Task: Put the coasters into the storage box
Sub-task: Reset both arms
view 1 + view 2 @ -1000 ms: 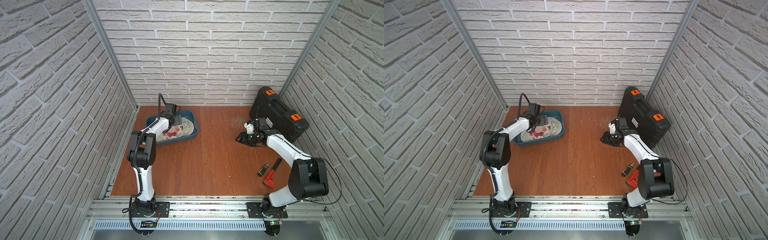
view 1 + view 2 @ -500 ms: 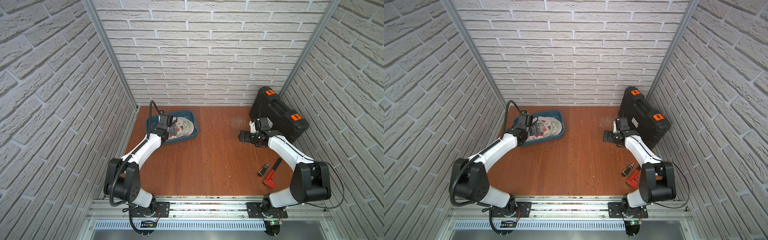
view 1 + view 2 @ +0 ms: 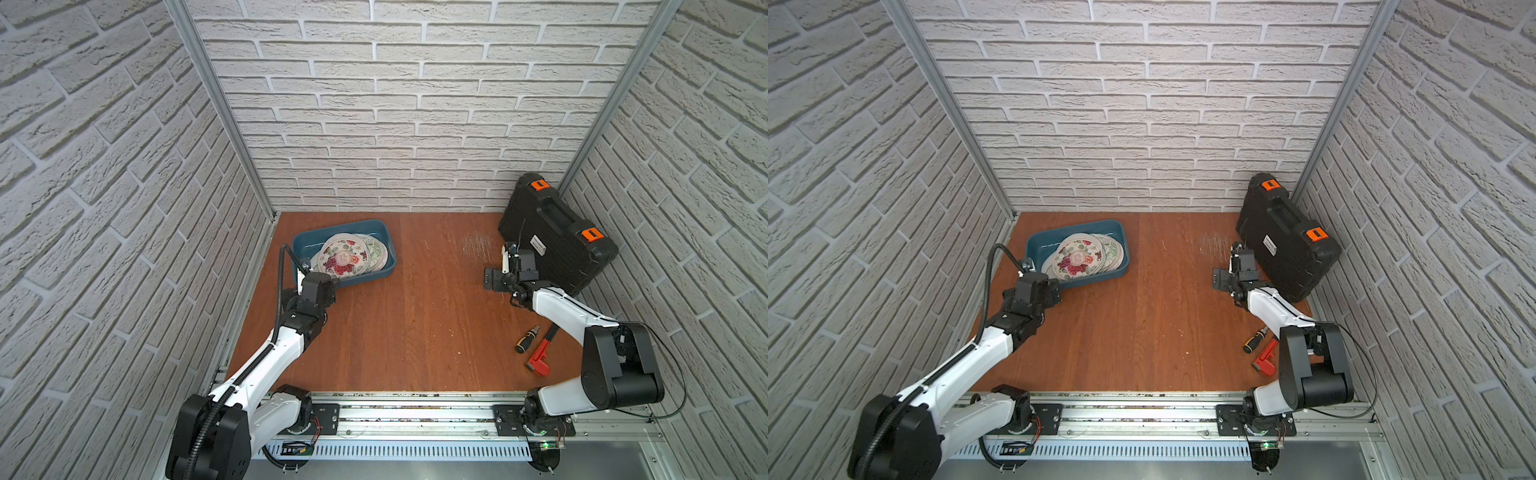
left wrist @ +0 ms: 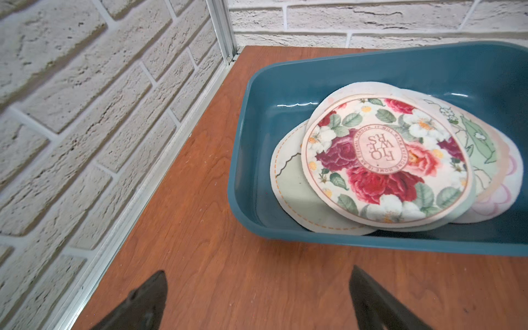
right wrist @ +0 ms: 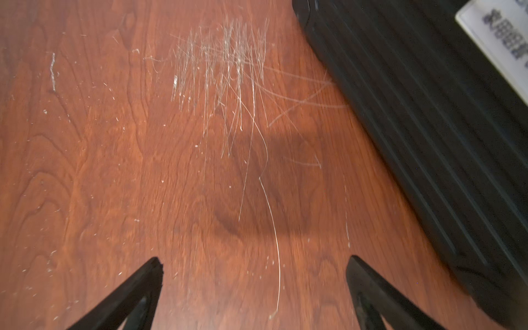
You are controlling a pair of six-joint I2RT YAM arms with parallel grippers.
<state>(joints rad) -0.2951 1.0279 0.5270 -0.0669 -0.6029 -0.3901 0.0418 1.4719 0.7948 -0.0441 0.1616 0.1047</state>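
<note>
The teal storage box (image 3: 340,226) (image 3: 1076,226) (image 4: 371,68) sits at the table's back left. Several coasters (image 3: 343,259) (image 3: 1077,259) lie overlapping inside it, with a rose-printed one (image 4: 385,163) on top. My left gripper (image 3: 326,286) (image 3: 1052,290) (image 4: 258,270) is open and empty over bare wood, just short of the box's near wall. Far to the right, my right gripper (image 3: 500,276) (image 3: 1227,276) (image 5: 254,258) is also open and empty, low over scratched wood beside the black case. No coaster shows outside the box.
A black hard case (image 3: 557,237) (image 3: 1287,237) (image 5: 428,114) with orange latches lies at the back right, close to the right gripper. A screwdriver (image 3: 527,338) and a red wrench (image 3: 540,357) lie front right. Brick walls close three sides.
My left gripper has drawn back from over the box to the table in front of it. The right gripper's jaws have spread wide and it has shifted slightly.
</note>
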